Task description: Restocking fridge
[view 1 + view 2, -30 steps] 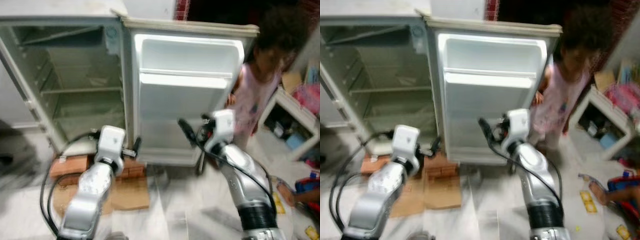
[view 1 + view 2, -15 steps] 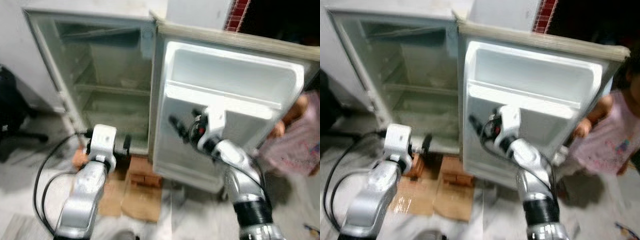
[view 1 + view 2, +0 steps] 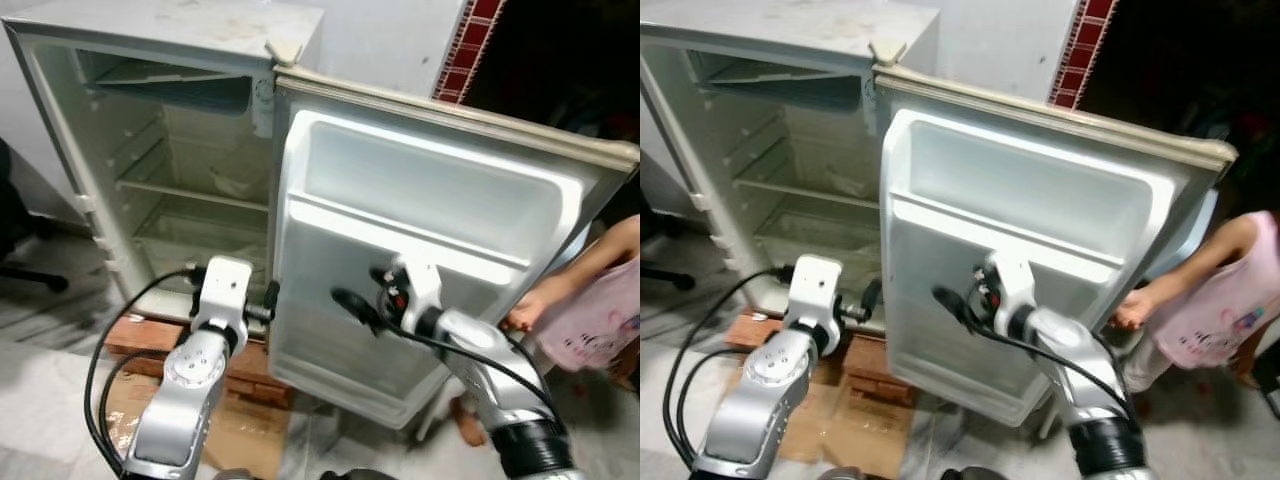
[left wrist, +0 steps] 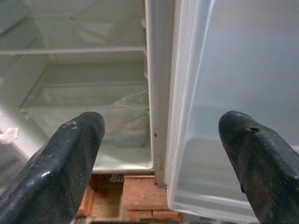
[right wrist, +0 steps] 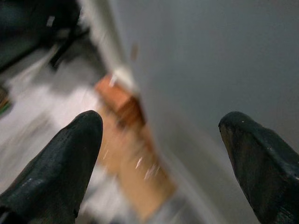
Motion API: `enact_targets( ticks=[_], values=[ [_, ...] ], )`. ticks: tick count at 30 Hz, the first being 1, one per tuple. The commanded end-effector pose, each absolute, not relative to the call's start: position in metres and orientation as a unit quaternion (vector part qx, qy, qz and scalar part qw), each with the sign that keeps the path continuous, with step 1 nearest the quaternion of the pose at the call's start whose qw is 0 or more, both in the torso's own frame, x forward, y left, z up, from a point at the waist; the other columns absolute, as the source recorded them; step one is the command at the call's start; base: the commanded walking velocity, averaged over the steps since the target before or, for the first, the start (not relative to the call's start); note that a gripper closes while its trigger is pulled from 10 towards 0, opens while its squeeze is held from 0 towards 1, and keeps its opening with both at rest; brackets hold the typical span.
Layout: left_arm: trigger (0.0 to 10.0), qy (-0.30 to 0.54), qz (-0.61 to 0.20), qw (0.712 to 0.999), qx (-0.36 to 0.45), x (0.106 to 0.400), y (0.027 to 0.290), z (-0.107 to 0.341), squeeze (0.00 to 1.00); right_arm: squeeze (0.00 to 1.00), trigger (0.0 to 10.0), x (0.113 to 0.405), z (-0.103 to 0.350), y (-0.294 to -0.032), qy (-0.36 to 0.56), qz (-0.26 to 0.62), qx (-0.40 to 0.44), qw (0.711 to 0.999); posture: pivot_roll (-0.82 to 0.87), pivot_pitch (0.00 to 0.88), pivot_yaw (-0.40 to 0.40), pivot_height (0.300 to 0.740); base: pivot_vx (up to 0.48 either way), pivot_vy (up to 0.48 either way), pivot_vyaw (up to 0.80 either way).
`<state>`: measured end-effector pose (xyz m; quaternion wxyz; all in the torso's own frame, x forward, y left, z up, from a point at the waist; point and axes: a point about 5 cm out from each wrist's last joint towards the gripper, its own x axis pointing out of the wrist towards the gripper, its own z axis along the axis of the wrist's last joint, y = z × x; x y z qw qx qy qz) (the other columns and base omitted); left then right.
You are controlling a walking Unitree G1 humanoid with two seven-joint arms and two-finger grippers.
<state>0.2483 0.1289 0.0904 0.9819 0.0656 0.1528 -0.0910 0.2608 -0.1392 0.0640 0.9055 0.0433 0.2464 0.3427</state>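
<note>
fridge (image 3: 170, 150) stands open and bare, door (image 3: 420, 240) swung wide. left gripper (image 4: 159, 154) and right gripper (image 5: 159, 158) jaws spread wide, empty, before the door. judged step: approach; next, fetch stock.

Home: open fridge (image 3: 180, 150) on bricks (image 3: 150, 335), tiled floor (image 3: 40, 400).

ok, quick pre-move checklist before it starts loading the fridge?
1. Fridge door open: ok.
2. Fridge shelves free for stock: ok, look bare.
3. Left gripper open, empty: ok, near the door's hinge edge.
4. Right gripper open, empty: ok, in front of the door's inner face.
5. Item to stock in hand or nearby: not ok.
6. Person clear of the door: not ok, a hand is at its edge.
</note>
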Motion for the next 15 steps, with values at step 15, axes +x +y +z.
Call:
enact_targets(
  ticks=[15],
  values=[
    [10.0,0.139,-0.111,0.982,0.067,0.250,0.123,0.096,0.00,0.00,10.0,0.272,0.058,-0.178,0.303,0.245,-0.016,0.921,0.04,0.000,-0.035,0.740,-0.113,-0.169,0.00]
  ],
)
